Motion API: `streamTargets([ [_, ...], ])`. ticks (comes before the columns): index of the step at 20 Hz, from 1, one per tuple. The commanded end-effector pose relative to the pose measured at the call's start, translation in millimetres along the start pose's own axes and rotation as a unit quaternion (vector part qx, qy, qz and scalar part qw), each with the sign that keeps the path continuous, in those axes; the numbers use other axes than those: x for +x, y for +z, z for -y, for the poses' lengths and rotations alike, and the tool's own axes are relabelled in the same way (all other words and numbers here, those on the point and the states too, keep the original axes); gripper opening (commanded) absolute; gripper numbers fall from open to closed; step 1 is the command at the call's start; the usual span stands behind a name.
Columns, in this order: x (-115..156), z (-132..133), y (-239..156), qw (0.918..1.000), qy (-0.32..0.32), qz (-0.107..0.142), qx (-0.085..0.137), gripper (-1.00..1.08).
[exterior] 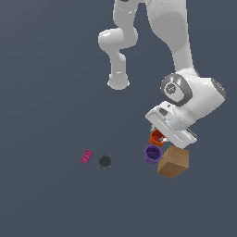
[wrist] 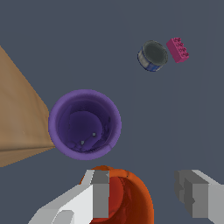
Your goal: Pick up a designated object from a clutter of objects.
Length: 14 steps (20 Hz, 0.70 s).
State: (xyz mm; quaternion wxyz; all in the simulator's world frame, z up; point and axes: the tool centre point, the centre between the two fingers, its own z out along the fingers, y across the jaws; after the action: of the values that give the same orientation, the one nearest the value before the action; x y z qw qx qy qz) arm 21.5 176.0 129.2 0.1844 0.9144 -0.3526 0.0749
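Arm (exterior: 185,60): white Panda, reaches down at the exterior view's right, wrist low over the cluster of items.

Tan box (exterior: 173,161): largest item, tilted, sits at the exterior view's right; touching or just beside the purple cup, cannot tell which.

Gripper (wrist: 146,192): jaws spread apart, not clamped. In wrist view one finger (wrist: 98,192) overlaps the orange-red cup's rim and interior; other finger stands clear of the cup on its far side, w/ bare floor betw. them. No grasp shown.

Orange-red cup (wrist: 131,197): task obj. Lies right under the gripper, just beside the purple cup. In exterior view partly hidden by the hand; most of it shows.

Purple cup (wrist: 84,124): upright, opening up, betw. tan box and orange-red cup.

Dark round cup (exterior: 105,161): well apart from the cluster, toward the exterior view's left.

Pink studded brick (exterior: 86,156): smallest; just beside the dark round cup, not touching.
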Motion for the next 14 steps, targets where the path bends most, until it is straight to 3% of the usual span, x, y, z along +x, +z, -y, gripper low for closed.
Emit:
streamTargets([
  [1,-7.0,7.6,2.5,0.9997,0.018,-0.015,-0.002,0.28],
  [14,-40.8,42.1,9.6,0.9909,0.099,-0.091,0.005,0.28],
])
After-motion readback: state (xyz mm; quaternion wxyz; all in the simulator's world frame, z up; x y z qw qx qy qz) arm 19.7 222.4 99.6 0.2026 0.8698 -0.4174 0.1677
